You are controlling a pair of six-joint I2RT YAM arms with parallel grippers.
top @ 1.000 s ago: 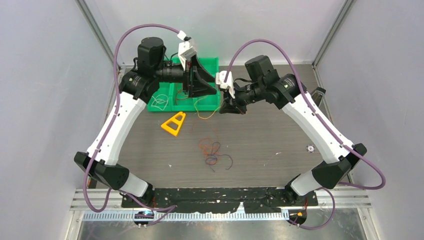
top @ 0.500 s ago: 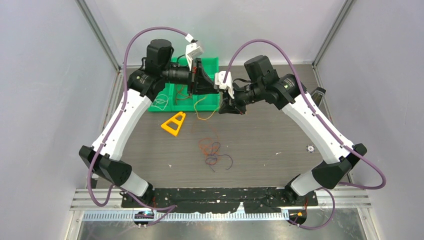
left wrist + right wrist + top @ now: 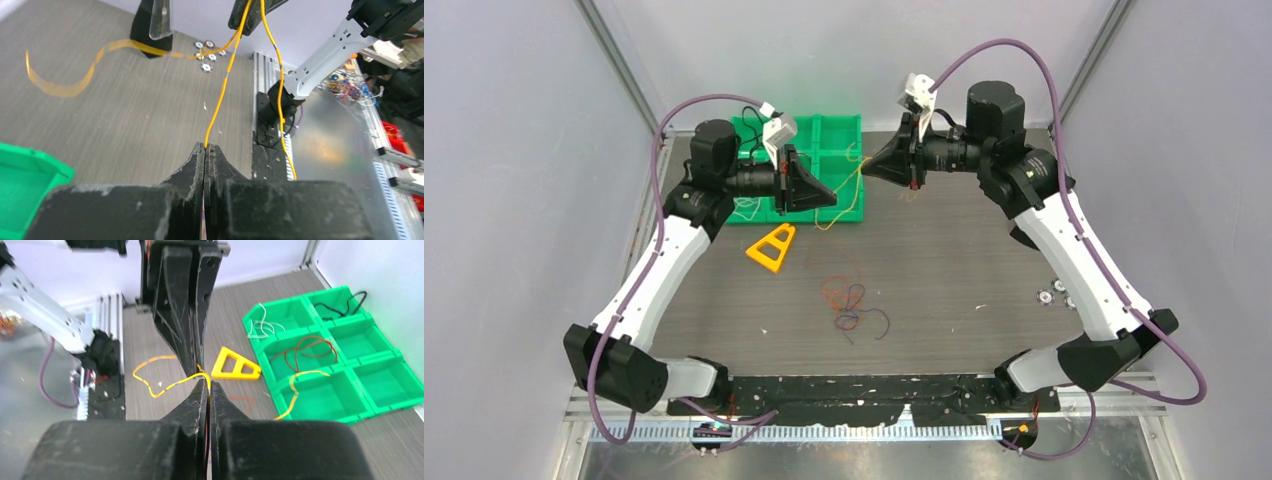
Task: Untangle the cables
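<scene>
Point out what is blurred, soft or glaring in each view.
Left wrist: the thin yellow cable is crisp where it leaves the shut left gripper, but its loop at far left is smeared translucent; hazy glare at lower right. Right wrist: the right gripper near the lens is soft, the green plastic compartment tray sharp. Top external: evenly lit, no blur.

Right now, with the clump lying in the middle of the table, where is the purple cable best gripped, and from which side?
Probably the purple cable by its loose tail, which trails off the right side of the clump, away from the orange cable. It lies flat on the table, so come straight down from above, jaws across the wire.
</scene>
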